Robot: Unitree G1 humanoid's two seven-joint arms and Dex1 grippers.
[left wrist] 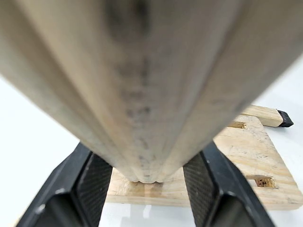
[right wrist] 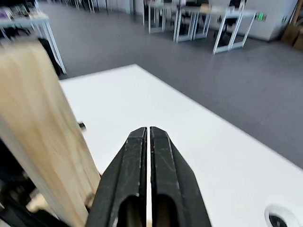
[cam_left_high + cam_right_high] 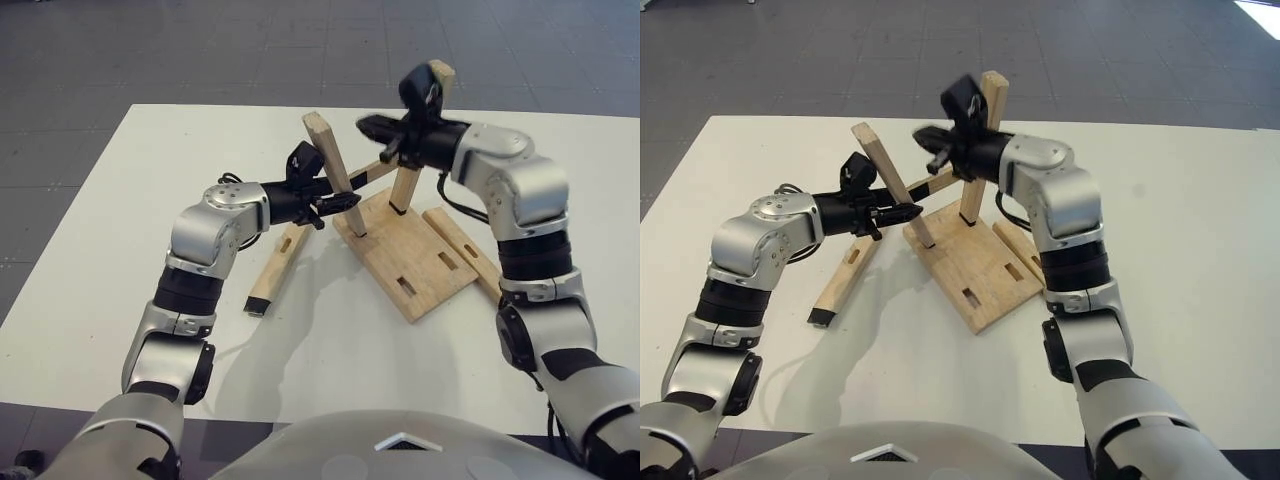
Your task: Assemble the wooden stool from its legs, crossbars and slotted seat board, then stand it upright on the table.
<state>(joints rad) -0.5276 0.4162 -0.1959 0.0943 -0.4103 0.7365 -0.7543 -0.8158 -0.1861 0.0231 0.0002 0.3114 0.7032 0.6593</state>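
The slotted seat board lies flat on the white table. Two wooden legs stand in it: a tilted leg on the left and a straighter leg behind it, with a dark-tipped crossbar between them. My left gripper is shut on the tilted leg low down; in the left wrist view that leg sits between the black fingers. My right gripper is shut on nothing and moves fast well above the crossbar, between the two legs, and its fingers are pressed together beside a leg.
A loose leg with a black tip lies on the table left of the board, under my left arm. Another loose wooden piece lies along the board's right side. The table's far edge is close behind the legs.
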